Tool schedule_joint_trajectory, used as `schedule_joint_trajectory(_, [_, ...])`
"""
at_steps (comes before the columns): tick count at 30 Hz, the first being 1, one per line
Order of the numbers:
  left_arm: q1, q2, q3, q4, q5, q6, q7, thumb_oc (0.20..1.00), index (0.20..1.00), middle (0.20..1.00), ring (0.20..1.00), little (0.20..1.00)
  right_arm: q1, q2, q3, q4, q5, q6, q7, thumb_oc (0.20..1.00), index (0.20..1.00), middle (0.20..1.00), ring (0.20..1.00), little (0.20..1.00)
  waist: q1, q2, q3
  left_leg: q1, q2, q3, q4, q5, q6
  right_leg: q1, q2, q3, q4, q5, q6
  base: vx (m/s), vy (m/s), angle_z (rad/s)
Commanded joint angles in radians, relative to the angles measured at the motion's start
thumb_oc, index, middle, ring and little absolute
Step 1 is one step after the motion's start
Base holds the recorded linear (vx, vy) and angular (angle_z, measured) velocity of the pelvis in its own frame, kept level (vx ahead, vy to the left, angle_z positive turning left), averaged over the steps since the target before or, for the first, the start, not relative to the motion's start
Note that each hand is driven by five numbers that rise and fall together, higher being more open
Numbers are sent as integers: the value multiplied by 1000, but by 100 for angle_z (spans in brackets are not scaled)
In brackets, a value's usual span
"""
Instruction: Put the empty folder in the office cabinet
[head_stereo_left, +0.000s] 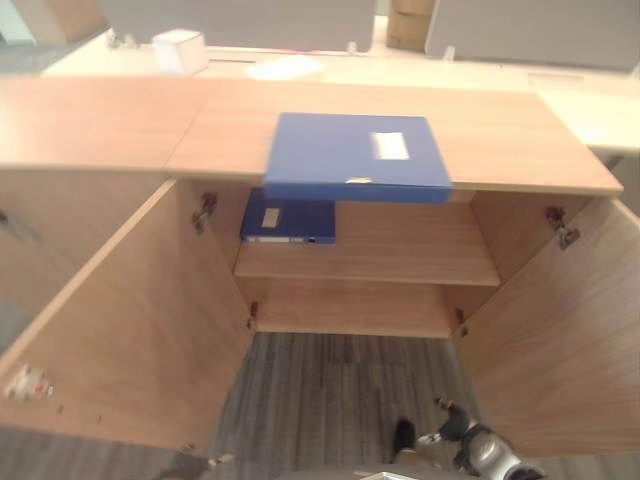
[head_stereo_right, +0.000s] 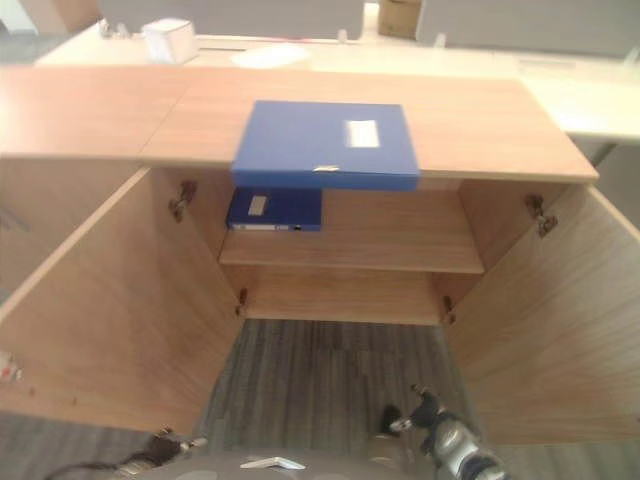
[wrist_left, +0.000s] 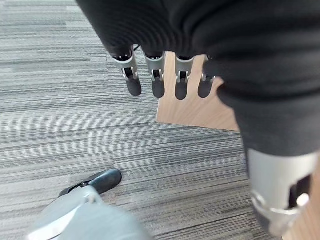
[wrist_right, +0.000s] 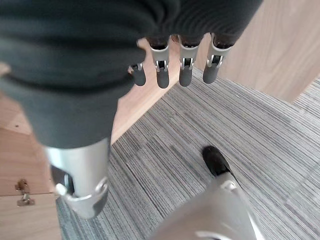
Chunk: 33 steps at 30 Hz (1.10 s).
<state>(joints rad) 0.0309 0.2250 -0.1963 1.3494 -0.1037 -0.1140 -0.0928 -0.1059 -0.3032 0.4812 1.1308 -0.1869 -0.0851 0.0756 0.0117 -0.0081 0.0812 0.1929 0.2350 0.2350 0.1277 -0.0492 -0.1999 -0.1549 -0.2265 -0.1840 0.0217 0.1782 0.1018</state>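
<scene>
Both robot hands hang low with relaxed fingers, holding nothing: the left robot hand (wrist_left: 165, 82) and right robot hand (wrist_right: 175, 67) over the carpet. The blue folder (head_stereo_left: 355, 155) lies flat on the counter (head_stereo_left: 120, 120), overhanging the open cabinet (head_stereo_left: 365, 250). Another folder (head_stereo_left: 288, 222) already sits on the shelf. So basically nothing's done yet: grab and shelve remain.

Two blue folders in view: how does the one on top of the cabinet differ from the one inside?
The blue folder on the cabinet top overhangs the front edge; the blue folder on the upper shelf sits at the shelf's left, half hidden beneath it. The top one looks larger. Both lie flat with white labels.
</scene>
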Motion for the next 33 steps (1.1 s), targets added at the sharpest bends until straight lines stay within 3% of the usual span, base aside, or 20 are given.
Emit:
schedule_joint_trajectory(1, [-40, 66, -9, 24, -7, -9, 22, 1000, 1000, 1000, 1000, 1000, 22, -36, 13, -28, 10, -16, -15, 1000, 1000, 1000, 1000, 1000, -21, 15, 15, -119, 46, -79, -155, 111, 11, 66, -56, 14, -22, -53, 90, -22, -48, 5])
schedule_joint_trajectory(2, [-49, 59, -17, 21, -6, -7, 24, 1000, 1000, 1000, 1000, 1000, 21, -42, 12, -31, 18, -16, -18, 1000, 1000, 1000, 1000, 1000, -20, 25, 16, -140, 57, -84, -144, 156, 5, 75, -44, 1, -23, -64, 81, 41, -232, -5])
schedule_joint_trajectory(3, [-69, 34, -48, -1, 7, -12, 42, 1000, 1000, 1000, 1000, 1000, 32, -57, 14, -18, 27, -22, -29, 1000, 1000, 1000, 1000, 1000, -27, 55, 11, -164, 68, -57, -142, 217, 4, 125, -18, -48, -55, -98, 58, 41, -232, -5])
schedule_joint_trajectory(6, [-73, 29, -60, -9, 18, -17, 49, 1000, 1000, 1000, 1000, 1000, 32, -61, 13, -18, 29, -22, -33, 1000, 1000, 1000, 1000, 1000, -28, 61, 10, -165, 65, -61, -145, 224, 2, 135, -13, -53, -59, -103, 56, 54, -91, 45])
schedule_joint_trajectory(10, [-81, 29, -118, -59, 96, -45, 107, 1000, 1000, 1000, 1000, 1000, 30, -72, 3, -10, 22, -32, -59, 1000, 1000, 1000, 1000, 1000, -32, 78, -1, -151, 38, -77, -194, 187, 8, 157, -11, -62, -67, -114, 59, 71, 17, -2])
schedule_joint_trajectory(12, [-102, 52, -138, -134, 122, -64, 154, 1000, 1000, 1000, 1000, 1000, 23, -87, -11, -24, 28, -37, -73, 1000, 1000, 1000, 1000, 1000, -24, 72, 9, -186, 0, -159, -201, 157, 11, 159, -24, -55, -64, -112, 66, 17, 108, 4])
schedule_joint_trajectory(15, [-101, 52, -138, -135, 122, -63, 154, 1000, 1000, 1000, 1000, 1000, 24, -87, -11, -25, 28, -36, -73, 1000, 1000, 1000, 1000, 1000, -26, 72, 10, -187, -1, -161, -200, 156, 12, 161, -25, -57, -64, -113, 67, 23, 76, -5])
schedule_joint_trajectory(16, [-91, 103, -159, -266, 220, -75, 207, 1000, 1000, 1000, 1000, 1000, 23, -89, -35, -29, 16, -34, -81, 1000, 1000, 1000, 1000, 1000, -25, 72, 6, -176, -18, -169, -206, 119, 33, 163, -35, -37, -54, -108, 77, 57, 153, -3])
schedule_joint_trajectory(18, [-91, 103, -159, -266, 220, -75, 207, 1000, 1000, 1000, 1000, 1000, 23, -89, -35, -29, 16, -34, -81, 1000, 1000, 1000, 1000, 1000, -25, 72, 6, -176, -18, -169, -206, 119, 33, 163, -35, -37, -54, -108, 77, 64, 121, -10])
schedule_joint_trajectory(19, [-77, 152, -130, -356, 288, -72, 254, 1000, 1000, 1000, 1000, 1000, 32, -83, -60, -31, 12, -32, -91, 1000, 1000, 1000, 1000, 1000, -15, 57, 0, -161, -29, -154, -201, 104, 41, 174, -50, -22, -58, -100, 87, 72, 88, -17])
schedule_joint_trajectory(20, [-77, 152, -130, -356, 288, -72, 254, 1000, 1000, 1000, 1000, 1000, 32, -83, -60, -31, 12, -32, -91, 1000, 1000, 1000, 1000, 1000, -15, 57, 0, -161, -29, -154, -201, 104, 41, 174, -50, -22, -58, -100, 87, 145, 171, -32])
schedule_joint_trajectory(21, [-50, 216, -66, -438, 342, -67, 295, 1000, 1000, 1000, 1000, 1000, 43, -69, -83, -2, 21, -29, -85, 1000, 1000, 1000, 1000, 1000, -3, 42, -7, -140, -40, -135, -203, 90, 49, 179, -65, -6, -59, -92, 96, 73, 82, -15])
schedule_joint_trajectory(26, [-1, 274, -6, -545, 407, -63, 326, 1000, 1000, 1000, 1000, 1000, 56, -55, -92, 14, 9, -28, -82, 1000, 1000, 1000, 1000, 1000, 10, 25, -18, -115, -45, -122, -210, 75, 52, 190, -73, 1, -67, -87, 106, 65, 49, -35])
schedule_joint_trajectory(27, [48, 342, 50, -666, 484, -67, 363, 1000, 1000, 1000, 1000, 1000, 72, -50, -102, 8, 1, -31, -81, 1000, 1000, 1000, 1000, 1000, 16, 16, -27, -97, -45, -118, -215, 61, 54, 197, -74, 8, -70, -86, 111, 44, 18, -2])
schedule_joint_trajectory(33, [103, 418, 116, -791, 606, -66, 412, 1000, 1000, 1000, 1000, 1000, 93, -38, -99, 12, -9, -34, -74, 1000, 1000, 1000, 1000, 1000, 18, 6, -40, -71, -42, -110, -215, 43, 53, 212, -71, 19, -77, -87, 114, 27, 2, -3])
